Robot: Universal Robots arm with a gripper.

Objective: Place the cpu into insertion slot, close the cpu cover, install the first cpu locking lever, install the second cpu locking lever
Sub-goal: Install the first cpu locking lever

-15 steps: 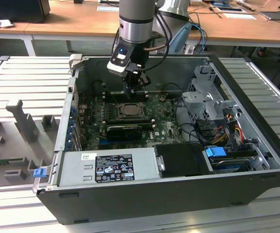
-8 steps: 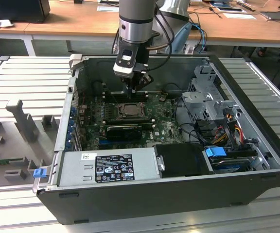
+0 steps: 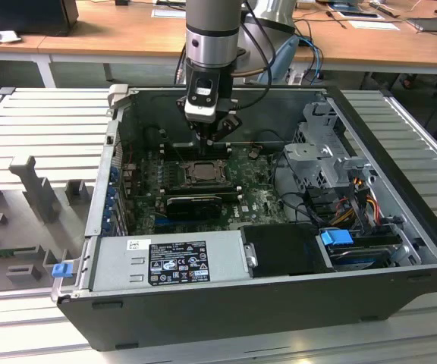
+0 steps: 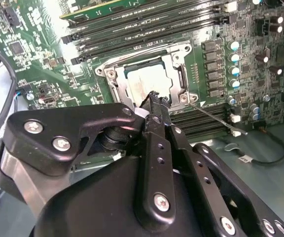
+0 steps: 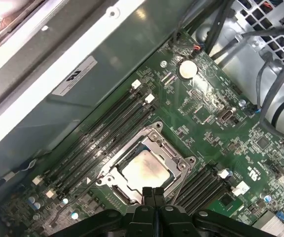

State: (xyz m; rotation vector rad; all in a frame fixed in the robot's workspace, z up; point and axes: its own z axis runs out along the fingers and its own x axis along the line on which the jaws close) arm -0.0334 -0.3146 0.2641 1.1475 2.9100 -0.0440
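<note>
First wrist view: closed jaws perhaps touching cpu cover (image 5: 180, 164).

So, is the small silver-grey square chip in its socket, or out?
In. The silver-grey square chip lies flat in the square socket, the metal frame plate around it.

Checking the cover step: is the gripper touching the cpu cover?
Cannot tell. In the first wrist view the gripper overlaps the edge of the cpu cover, hiding any contact or gap.
</note>
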